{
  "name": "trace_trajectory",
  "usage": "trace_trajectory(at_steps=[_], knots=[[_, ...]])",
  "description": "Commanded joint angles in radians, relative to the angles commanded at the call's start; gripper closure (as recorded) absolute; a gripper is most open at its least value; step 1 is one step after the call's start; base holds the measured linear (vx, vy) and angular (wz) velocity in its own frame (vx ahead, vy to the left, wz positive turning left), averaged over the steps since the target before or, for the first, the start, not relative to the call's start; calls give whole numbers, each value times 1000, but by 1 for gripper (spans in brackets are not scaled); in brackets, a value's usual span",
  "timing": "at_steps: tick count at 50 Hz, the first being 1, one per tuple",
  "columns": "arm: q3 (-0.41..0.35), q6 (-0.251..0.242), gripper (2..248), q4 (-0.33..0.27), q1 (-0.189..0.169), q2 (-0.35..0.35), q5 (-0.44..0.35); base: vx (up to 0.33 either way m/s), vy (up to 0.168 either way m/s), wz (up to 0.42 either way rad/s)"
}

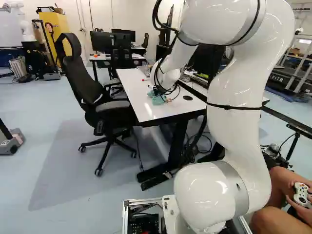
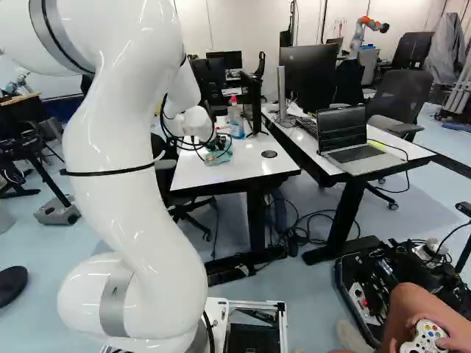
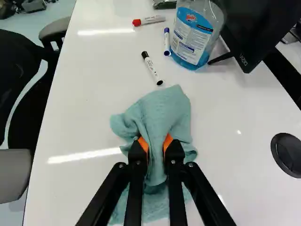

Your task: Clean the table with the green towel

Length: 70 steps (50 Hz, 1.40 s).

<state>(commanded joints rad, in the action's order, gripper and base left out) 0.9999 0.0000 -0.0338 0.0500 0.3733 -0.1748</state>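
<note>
Wiping is seemingly being set up or carried out on the white table [image 3: 96, 101], though which of the 2 cannot be told. The green towel [image 3: 164, 110] is being squeezed from 2 sides by the black gripper [image 3: 156, 145], with a thick fold being pinched between the orange pads [image 3: 143, 144], probably so that the cloth can be pushed about without slipping free. The loose folds are being spread around and under the fingers and rested on the tabletop, where a soft layer is presumably being provided between the hard fingertips and the surface.

Just ahead of the towel, a black-capped marker [image 3: 152, 68] is being left in the path of any forward stroke. Farther ahead, a blue-capped marker [image 3: 167, 42] and a red-capped marker [image 3: 149, 20] are being left lying near an upright bottle [image 3: 192, 40] of blue liquid, beside which a monitor [image 3: 247, 28] is being supported. By these 5 things forward strokes are being limited: markers could be rolled or swept along, and the bottle could be tipped. Short, flat passes are being called for next, with light pressure being kept over the round black cable cover [image 3: 287, 153] off to the gripper's side, where the cloth could be snagged.
</note>
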Motion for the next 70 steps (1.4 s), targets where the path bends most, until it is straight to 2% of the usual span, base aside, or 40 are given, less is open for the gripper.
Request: trace_trajectory(at_steps=[25,70], knots=[[0,0,197,0,0,0,72,0,0,0],[0,0,197,0,0,0,85,0,0,0]])
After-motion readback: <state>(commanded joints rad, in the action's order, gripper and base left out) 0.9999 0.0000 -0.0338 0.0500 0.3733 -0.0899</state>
